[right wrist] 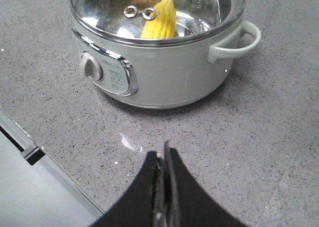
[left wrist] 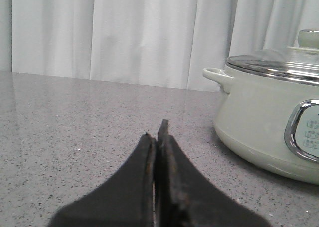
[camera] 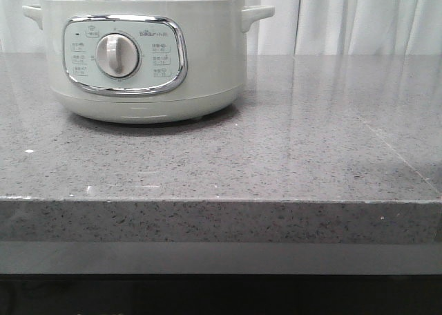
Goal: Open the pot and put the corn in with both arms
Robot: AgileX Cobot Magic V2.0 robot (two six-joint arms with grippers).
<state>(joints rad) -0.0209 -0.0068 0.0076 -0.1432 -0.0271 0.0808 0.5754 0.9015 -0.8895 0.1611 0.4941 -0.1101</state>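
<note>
The pale cream-green pot point(camera: 145, 52) stands on the grey counter at the back left, dial facing forward. Its glass, steel-rimmed lid point(right wrist: 159, 8) sits on it. A yellow corn cob point(right wrist: 160, 20) shows through the lid, inside the pot. My left gripper point(left wrist: 155, 132) is shut and empty, low over the counter, apart from the pot point(left wrist: 269, 122) on its left-handle side. My right gripper point(right wrist: 162, 152) is shut and empty, above the counter in front of the pot point(right wrist: 169, 72) and clear of it. Neither gripper shows in the front view.
A white curtain point(camera: 345, 18) hangs behind the grey speckled counter point(camera: 276, 156). The counter's front edge point(camera: 221, 201) runs across the front view and shows in the right wrist view point(right wrist: 50, 162). A thin seam point(camera: 400, 156) crosses the counter at the right.
</note>
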